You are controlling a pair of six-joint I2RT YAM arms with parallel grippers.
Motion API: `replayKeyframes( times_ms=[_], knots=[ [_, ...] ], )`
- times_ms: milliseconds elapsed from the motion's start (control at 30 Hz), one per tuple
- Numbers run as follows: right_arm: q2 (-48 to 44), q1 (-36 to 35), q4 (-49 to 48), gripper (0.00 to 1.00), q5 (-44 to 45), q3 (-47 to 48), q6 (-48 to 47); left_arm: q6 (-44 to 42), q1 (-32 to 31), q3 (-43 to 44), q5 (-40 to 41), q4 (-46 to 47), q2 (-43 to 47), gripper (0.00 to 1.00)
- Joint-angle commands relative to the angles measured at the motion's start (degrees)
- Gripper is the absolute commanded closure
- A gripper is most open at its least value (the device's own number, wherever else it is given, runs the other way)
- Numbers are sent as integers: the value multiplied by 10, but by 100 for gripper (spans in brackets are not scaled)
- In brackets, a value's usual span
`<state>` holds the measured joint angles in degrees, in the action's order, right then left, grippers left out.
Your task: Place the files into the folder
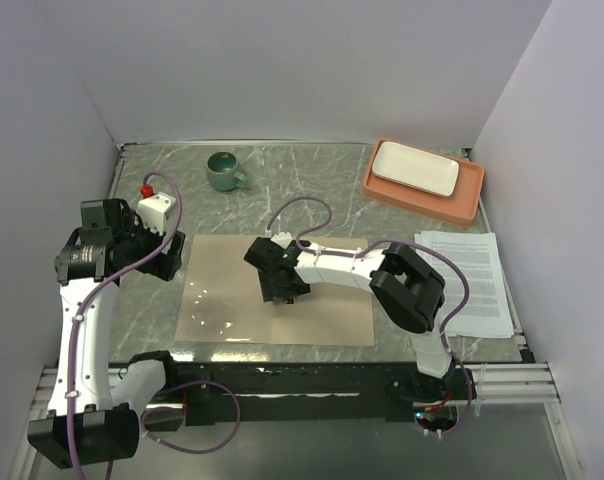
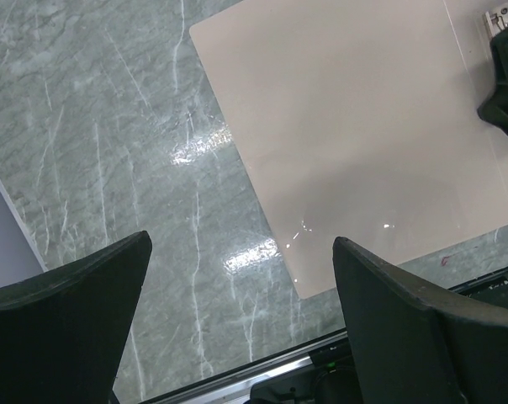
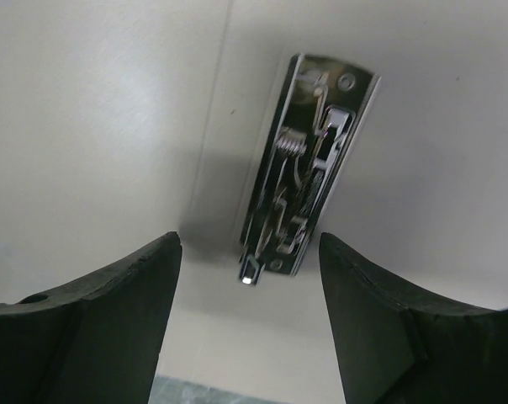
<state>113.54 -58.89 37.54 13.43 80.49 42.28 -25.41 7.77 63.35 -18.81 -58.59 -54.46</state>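
Observation:
The tan folder (image 1: 222, 300) lies open and flat on the marble table, in the middle. Its metal clip (image 3: 309, 164) shows close up in the right wrist view, on the folder's inner centre. My right gripper (image 1: 285, 290) hovers just over that clip, open and empty, with the clip between and ahead of its fingers (image 3: 250, 320). The files (image 1: 470, 280), white printed sheets, lie in a stack at the table's right edge. My left gripper (image 1: 167, 262) is open and empty, above the table by the folder's left edge (image 2: 321, 126), as the left wrist view (image 2: 241, 324) shows.
An orange tray (image 1: 467, 200) holding a white rectangular plate (image 1: 414, 168) stands at the back right. A green mug (image 1: 223, 170) stands at the back, left of centre. The table's near edge rail (image 2: 262, 370) shows at the bottom of the left wrist view.

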Motion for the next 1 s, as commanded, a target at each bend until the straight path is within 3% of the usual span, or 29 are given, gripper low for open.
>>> replayKeyframes(
  times_ms=[0,767,900,967],
  knots=[
    [12,11,22,27,18,34,-9,-9,-2,34,-15,-8,9,4],
    [-16,88,7,37,34,-31,-43,-10,-2,9,-4,14,12,4],
    [-32,84,13,30,19,-18,-26,-10,-2,4,-2,21,12,4],
    [-37,83,49,21,49,27,-2,-3,-2,12,-3,19,13,4]
  ],
)
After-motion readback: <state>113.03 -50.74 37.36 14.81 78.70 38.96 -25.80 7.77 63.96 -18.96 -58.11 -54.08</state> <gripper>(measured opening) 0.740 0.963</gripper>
